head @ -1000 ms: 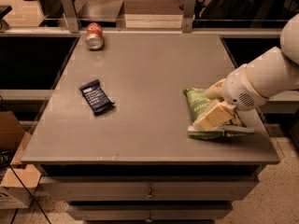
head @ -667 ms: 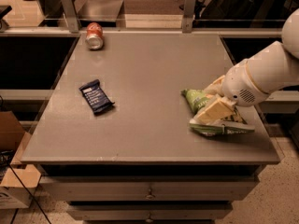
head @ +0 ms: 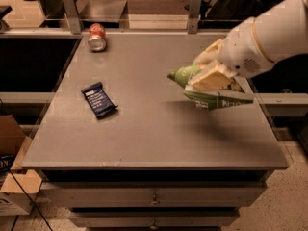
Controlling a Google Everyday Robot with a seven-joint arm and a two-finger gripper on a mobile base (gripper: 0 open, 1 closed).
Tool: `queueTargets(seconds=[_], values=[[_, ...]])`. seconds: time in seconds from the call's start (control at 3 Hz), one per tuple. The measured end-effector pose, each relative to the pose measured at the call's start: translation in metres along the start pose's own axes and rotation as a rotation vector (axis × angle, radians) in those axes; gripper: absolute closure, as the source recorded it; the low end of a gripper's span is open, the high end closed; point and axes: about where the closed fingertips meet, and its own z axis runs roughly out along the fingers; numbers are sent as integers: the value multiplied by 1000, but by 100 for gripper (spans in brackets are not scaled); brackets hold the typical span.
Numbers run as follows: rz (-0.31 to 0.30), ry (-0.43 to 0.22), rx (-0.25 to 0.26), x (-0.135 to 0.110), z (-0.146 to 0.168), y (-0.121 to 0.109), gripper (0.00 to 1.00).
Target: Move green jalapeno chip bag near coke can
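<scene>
The green jalapeno chip bag (head: 211, 97) hangs in the air above the right side of the grey table (head: 154, 138), crumpled, with its shadow on the top below it. My gripper (head: 209, 73) is shut on the bag's upper part, at the end of the white arm coming in from the upper right. The coke can (head: 96, 36) lies on its side at the table's far left corner, silver top toward me, well away from the bag.
A small dark blue bar wrapper (head: 99, 100) lies on the left half of the table. Two metal posts (head: 70, 11) stand at the back edge. A cardboard box (head: 12, 177) sits on the floor at the left.
The gripper has lifted the chip bag off the table and carried it up and a little toward the back. The can and the bar wrapper have not moved.
</scene>
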Motion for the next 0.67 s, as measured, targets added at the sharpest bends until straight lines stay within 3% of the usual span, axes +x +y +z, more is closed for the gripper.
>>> queueTargets(seconds=[0.67], values=[[4,-25,-3,-4,1,-1,100]])
